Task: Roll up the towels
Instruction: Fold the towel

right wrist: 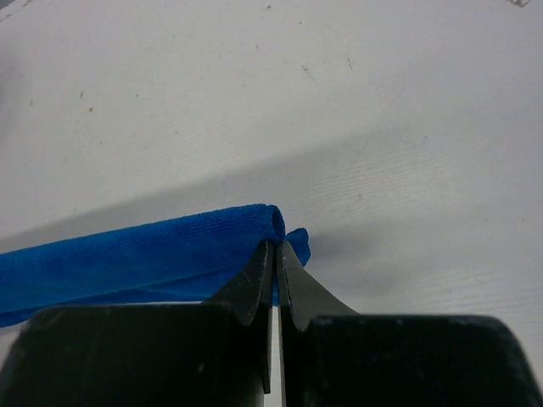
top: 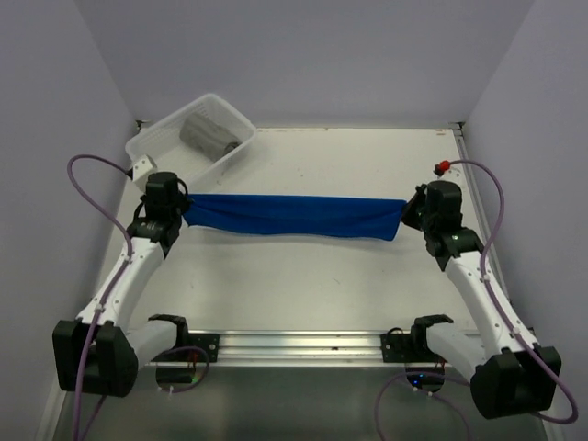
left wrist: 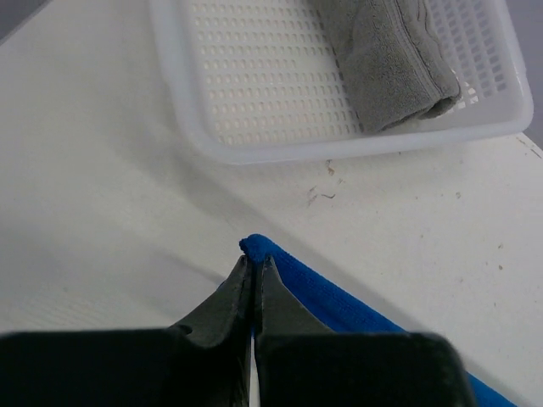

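No writing, label, brand or number is legible in any view.

The desk [top: 303, 276] is a flat, off-white rectangular surface, with walls at 9, 12 and 3 o'clock. Small dark specks and scuff marks [left wrist: 327, 191] show on it. A translucent white perforated basket [top: 171, 118] sits directly on it at 10 to 11 o'clock, set diagonally in the far corner. A metal rail [top: 303, 344] runs along the edge at 6 o'clock. A blue towel [top: 294, 214] spans the centre from 9 to 3 o'clock; contact with the surface cannot be confirmed.
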